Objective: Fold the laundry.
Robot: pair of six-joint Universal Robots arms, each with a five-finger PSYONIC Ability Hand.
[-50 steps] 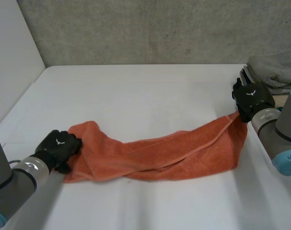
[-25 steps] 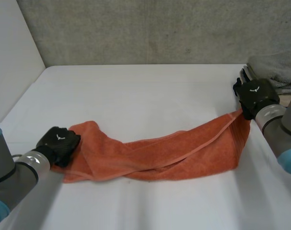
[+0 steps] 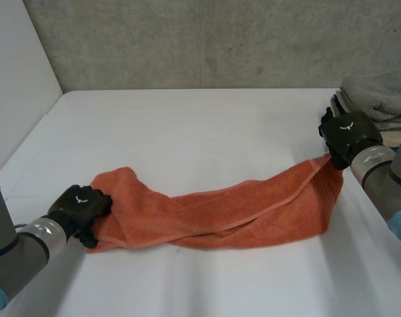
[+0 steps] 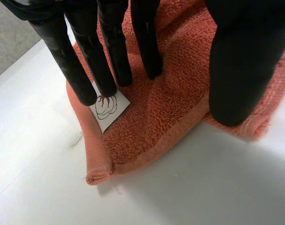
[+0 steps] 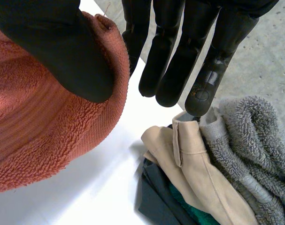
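Observation:
An orange towel (image 3: 220,214) lies bunched in a long strip across the white table (image 3: 187,132). My left hand (image 3: 80,201) rests on its left end. In the left wrist view its straight fingers (image 4: 109,56) press down on the towel (image 4: 180,93) by a white label (image 4: 106,107), and the thumb (image 4: 241,61) sits on the hem; the hand is open. My right hand (image 3: 347,134) holds the towel's right corner up off the table. There the towel (image 5: 39,117) is pinched between the thumb (image 5: 62,47) and the fingers (image 5: 180,42).
A pile of other laundry (image 5: 217,164), grey, beige and green pieces, sits just beyond my right hand's fingertips, with a grey towel (image 3: 378,99) on top at the table's back right. A concrete wall (image 3: 220,39) runs behind the table.
My left hand has shifted slightly on the towel's left end, first away, then back toward me. The right hand and the towel have barely moved.

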